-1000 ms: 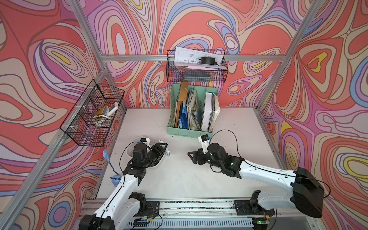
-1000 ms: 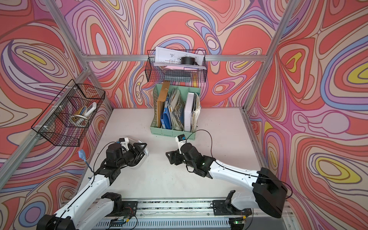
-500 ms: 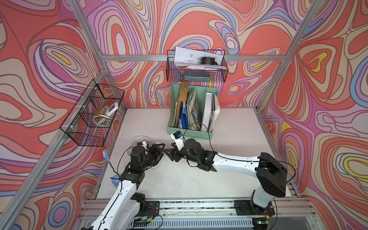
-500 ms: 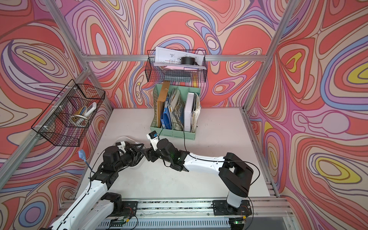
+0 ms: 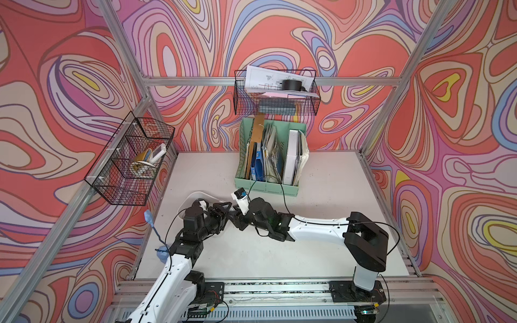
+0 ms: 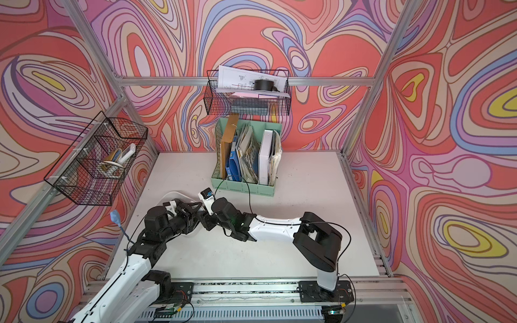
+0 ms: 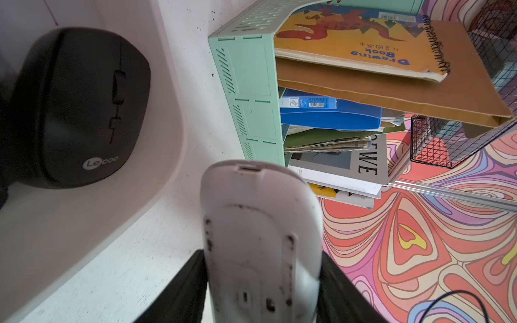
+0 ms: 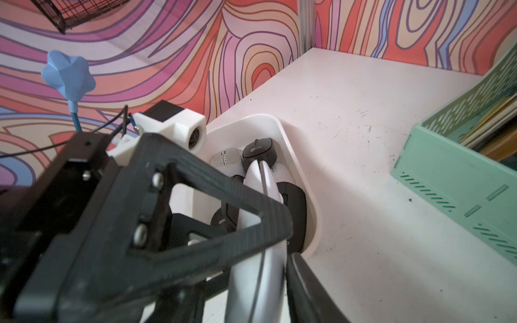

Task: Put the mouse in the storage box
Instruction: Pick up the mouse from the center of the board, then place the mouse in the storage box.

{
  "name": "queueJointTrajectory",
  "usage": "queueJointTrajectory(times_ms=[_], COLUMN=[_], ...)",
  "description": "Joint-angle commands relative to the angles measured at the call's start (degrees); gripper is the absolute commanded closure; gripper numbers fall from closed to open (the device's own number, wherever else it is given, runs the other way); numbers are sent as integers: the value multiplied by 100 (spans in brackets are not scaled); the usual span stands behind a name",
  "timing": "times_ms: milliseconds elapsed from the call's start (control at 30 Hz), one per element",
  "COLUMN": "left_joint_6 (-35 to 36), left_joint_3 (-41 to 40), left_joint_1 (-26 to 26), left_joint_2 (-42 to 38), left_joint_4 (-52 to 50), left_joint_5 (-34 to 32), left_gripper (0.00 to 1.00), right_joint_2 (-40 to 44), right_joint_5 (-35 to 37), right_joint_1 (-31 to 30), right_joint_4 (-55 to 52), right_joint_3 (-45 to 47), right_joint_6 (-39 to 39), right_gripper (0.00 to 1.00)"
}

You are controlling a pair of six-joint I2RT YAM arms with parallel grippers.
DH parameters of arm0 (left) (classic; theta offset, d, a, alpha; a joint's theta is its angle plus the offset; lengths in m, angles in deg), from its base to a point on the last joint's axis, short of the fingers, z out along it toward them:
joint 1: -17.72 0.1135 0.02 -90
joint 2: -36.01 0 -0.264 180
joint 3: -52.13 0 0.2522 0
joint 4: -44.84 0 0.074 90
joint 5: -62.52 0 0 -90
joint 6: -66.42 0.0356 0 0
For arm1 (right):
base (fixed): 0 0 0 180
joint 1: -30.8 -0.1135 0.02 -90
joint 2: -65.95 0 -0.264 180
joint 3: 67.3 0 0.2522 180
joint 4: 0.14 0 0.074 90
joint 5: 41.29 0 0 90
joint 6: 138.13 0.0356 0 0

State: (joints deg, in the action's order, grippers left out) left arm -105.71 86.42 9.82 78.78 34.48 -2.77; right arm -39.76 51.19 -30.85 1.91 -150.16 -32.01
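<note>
Two black-and-white robot arms meet over the left part of a pale tabletop (image 5: 321,201). The left gripper (image 7: 261,257) is clamped on a slim white computer mouse (image 7: 260,212). One black finger (image 7: 193,282) presses each long side, and the mouse's scuffed underside faces the left wrist camera. The mouse is held on edge, close beside a rounded corner of a shallow white plastic storage box (image 8: 282,128) and outside it. The right gripper (image 5: 235,219) reaches in from the opposite side and sits nose to nose with the left one in both top views. In the right wrist view one of its black fingers (image 8: 307,282) lies against the mouse's side. The other finger is hidden behind the left gripper's frame, so whether this claw grips the mouse cannot be told. Several other mice lie inside the box, among them a black mouse marked Lecoo (image 7: 78,106) and a light grey mouse (image 8: 226,159). Farther back on the table stands a mint-green file organizer (image 5: 265,186) filled with books and folders.
</note>
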Motion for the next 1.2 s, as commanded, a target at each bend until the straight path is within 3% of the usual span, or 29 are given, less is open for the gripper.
queueJointTrajectory(times_ms=[0, 200, 333, 467, 600, 867, 1167], left_joint_6=[-68, 15, 309, 1190, 2043, 2912, 3373], left_joint_3=[-65, 35, 330, 1458, 2729, 3974, 4322], left_joint_1=[-18, -18, -18, -10, -10, -10, -10], left_joint_2=[-130, -278, -314, -324, -324, -1114, -1762], left_joint_4=[155, -62, -557, -2582, -4383, -5398, -5664], left_joint_5=[122, -32, -192, -970, -2186, -3958, -4844], left_gripper=[36, 31, 16, 5, 4, 2, 1], right_joint_2=[-239, -277, -282, -355, -542, -1524, -2294], right_joint_5=[219, 595, 868, 1290, 1458, 2184, 2366], right_joint_1=[-40, -76, -84, -85, -100, -456, -723], right_joint_4=[5, -113, -246, -535, -719, -871, -753], right_joint_3=[-275, -411, -475, -723, -1057, -1964, -2758], right_joint_6=[-21, -83, -134, -317, -717, -2329, -4136], right_gripper=[62, 81, 87, 91, 92, 92, 91])
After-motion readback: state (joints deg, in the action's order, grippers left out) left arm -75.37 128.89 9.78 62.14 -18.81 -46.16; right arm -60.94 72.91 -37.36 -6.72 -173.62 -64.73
